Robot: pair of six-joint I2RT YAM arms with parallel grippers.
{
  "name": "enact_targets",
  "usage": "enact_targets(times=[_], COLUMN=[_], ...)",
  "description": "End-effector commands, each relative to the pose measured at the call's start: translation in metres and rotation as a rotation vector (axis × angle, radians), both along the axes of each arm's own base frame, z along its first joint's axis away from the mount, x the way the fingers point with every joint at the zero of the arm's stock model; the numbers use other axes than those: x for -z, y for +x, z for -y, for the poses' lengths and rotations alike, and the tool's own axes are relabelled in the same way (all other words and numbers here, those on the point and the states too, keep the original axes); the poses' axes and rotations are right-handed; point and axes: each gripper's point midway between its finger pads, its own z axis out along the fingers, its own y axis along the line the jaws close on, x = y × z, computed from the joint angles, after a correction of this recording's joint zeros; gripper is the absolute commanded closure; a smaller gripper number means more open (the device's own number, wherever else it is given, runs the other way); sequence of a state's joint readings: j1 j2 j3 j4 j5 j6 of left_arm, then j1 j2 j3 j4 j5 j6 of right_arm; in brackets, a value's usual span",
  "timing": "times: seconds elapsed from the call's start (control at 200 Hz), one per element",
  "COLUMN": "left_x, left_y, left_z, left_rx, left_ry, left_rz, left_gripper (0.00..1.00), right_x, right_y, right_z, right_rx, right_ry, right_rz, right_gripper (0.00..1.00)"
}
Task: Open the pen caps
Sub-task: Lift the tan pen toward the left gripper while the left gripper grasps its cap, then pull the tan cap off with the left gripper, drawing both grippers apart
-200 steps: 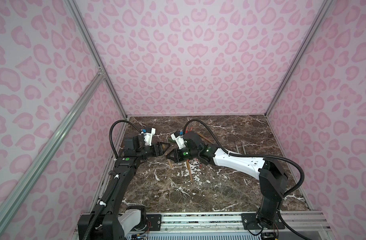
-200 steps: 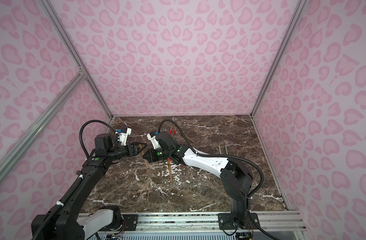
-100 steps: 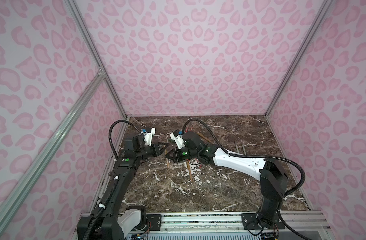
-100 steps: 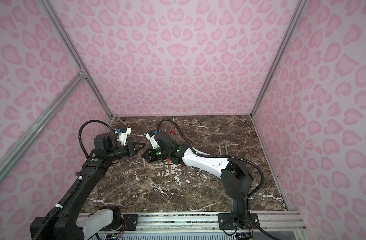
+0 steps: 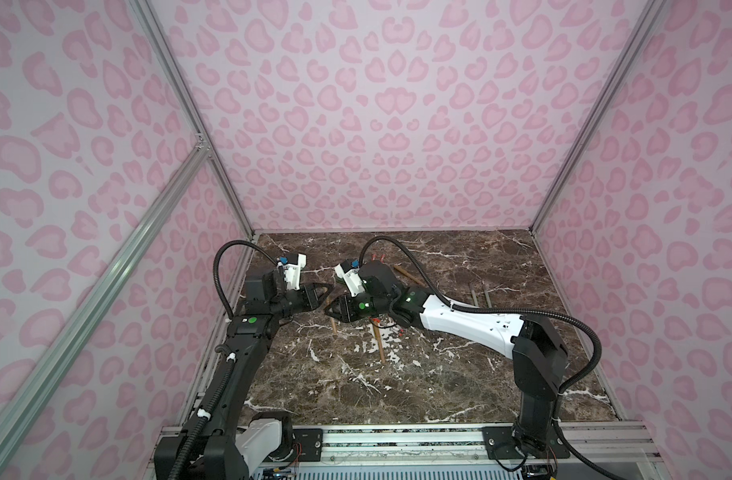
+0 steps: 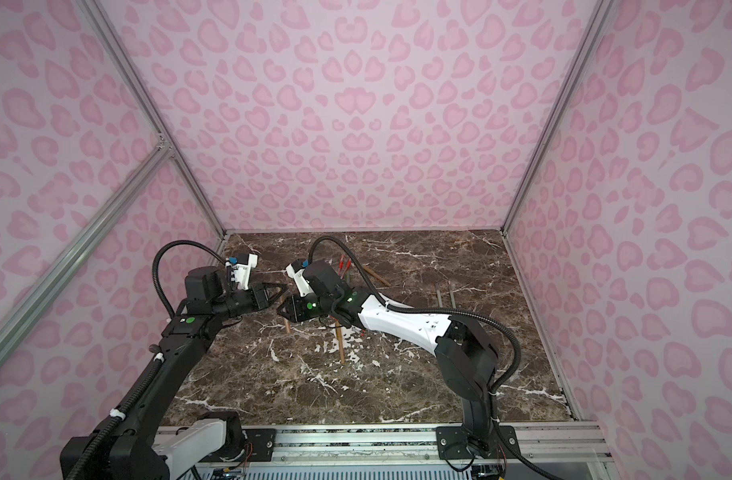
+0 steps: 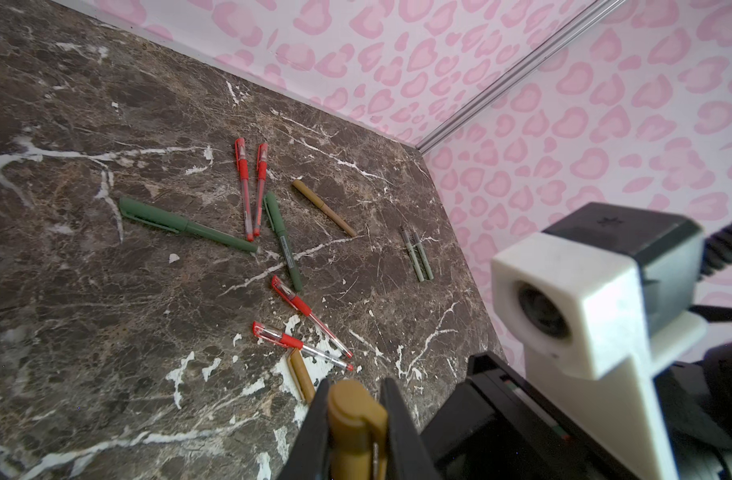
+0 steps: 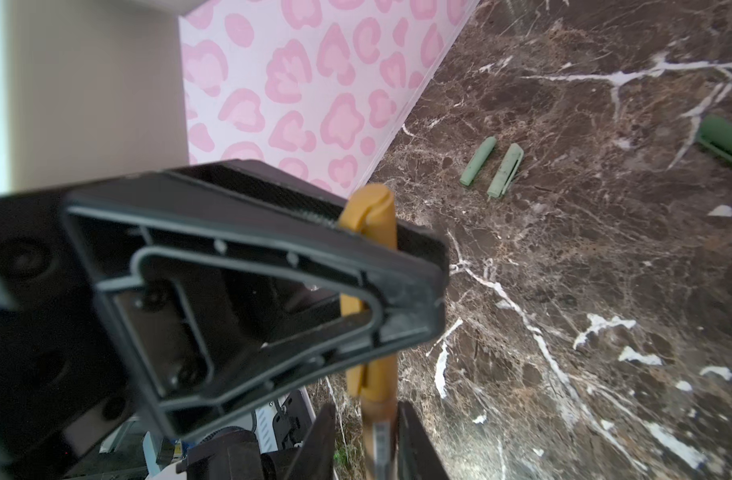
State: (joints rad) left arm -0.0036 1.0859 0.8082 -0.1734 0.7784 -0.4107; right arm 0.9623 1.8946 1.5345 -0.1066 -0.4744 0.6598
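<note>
The left gripper is clamped on the tan cap of a tan pen, its two black fingers pressed against the cap's sides in the left wrist view. The right gripper stands at the pen's barrel just below the cap; its jaws flank the barrel closely, but whether they grip it cannot be told. In both top views the two grippers meet tip to tip above the left middle of the marble table, the pen between them. Two loose pale green caps lie side by side on the table near the wall. Farther off lie capped red pens, two dark green pens and another tan pen.
</note>
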Motion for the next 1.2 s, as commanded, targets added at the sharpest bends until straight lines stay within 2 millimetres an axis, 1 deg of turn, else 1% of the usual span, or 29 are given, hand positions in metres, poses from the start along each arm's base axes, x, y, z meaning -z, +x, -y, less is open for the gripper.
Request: enact_targets(times=[0.0,0.035,0.11,0.2,0.285,0.315,0.325,0.34,0.39,0.46,0.645,0.72,0.775,0.845,0.925,1.025,1.055,1.135,1.195], left_x=[-0.006,-0.007,-0.012,-0.012,-0.015,-0.017,-0.018,-0.019,-0.023,-0.028,-0.047,-0.048,-0.047,-0.043,-0.035,-0.025,-0.02,-0.007,0.01], left_y=[0.003,0.003,0.003,0.003,0.005,0.006,0.006,0.006,0.008,0.013,0.024,0.031,0.034,0.038,0.042,0.049,0.052,0.06,0.065], left_z=[0.0,0.0,-0.001,-0.002,-0.005,-0.007,-0.007,-0.008,-0.01,-0.018,-0.034,-0.044,-0.051,-0.055,-0.057,-0.06,-0.061,-0.063,-0.067], left_rx=[0.0,-0.002,-0.008,-0.007,-0.026,-0.034,-0.037,-0.039,-0.048,-0.082,-0.153,-0.186,-0.211,-0.226,-0.228,-0.233,-0.235,-0.235,-0.24], left_ry=[-0.011,-0.009,-0.015,-0.031,-0.039,-0.035,-0.035,-0.034,-0.036,-0.044,-0.033,-0.029,-0.021,-0.001,0.015,0.042,0.05,0.097,0.154], left_rz=[0.02,0.017,0.031,0.027,0.014,0.02,0.023,0.027,0.037,0.029,0.047,0.032,0.02,0.021,0.009,-0.032,-0.049,-0.087,-0.146], left_gripper=[0.97,0.96,0.96,0.97,0.96,0.97,0.96,0.97,0.97,0.96,0.96,0.96,0.96,0.97,0.96,0.97,0.97,0.97,0.97], right_x=[0.008,0.009,0.015,0.027,0.034,0.031,0.04,0.045,0.052,0.066,0.109,0.117,0.117,0.114,0.108,0.094,0.089,0.085,0.082], right_y=[0.001,0.001,-0.001,-0.004,-0.005,-0.006,-0.009,-0.01,-0.013,-0.019,-0.049,-0.055,-0.057,-0.054,-0.048,-0.041,-0.038,-0.03,-0.025], right_z=[-0.005,-0.005,-0.005,-0.003,0.002,0.001,0.005,0.007,0.011,0.019,0.045,0.058,0.066,0.075,0.084,0.097,0.102,0.119,0.135], right_rx=[-0.018,-0.019,-0.02,-0.025,-0.016,-0.017,-0.017,-0.017,-0.017,-0.018,-0.032,-0.022,-0.007,0.017,0.042,0.091,0.108,0.161,0.21], right_ry=[-0.022,-0.031,-0.026,-0.039,-0.061,-0.052,-0.068,-0.073,-0.085,-0.121,-0.196,-0.224,-0.226,-0.204,-0.203,-0.188,-0.176,-0.183,-0.205], right_rz=[0.001,0.003,-0.002,-0.024,-0.03,-0.023,-0.035,-0.041,-0.05,-0.072,-0.129,-0.137,-0.137,-0.135,-0.127,-0.102,-0.095,-0.079,-0.069], right_gripper=[0.82,0.87,0.93,1.0,1.0,1.0,1.0,1.0,1.0,1.0,1.0,1.0,1.0,1.0,1.0,1.0,1.0,1.0,1.0])
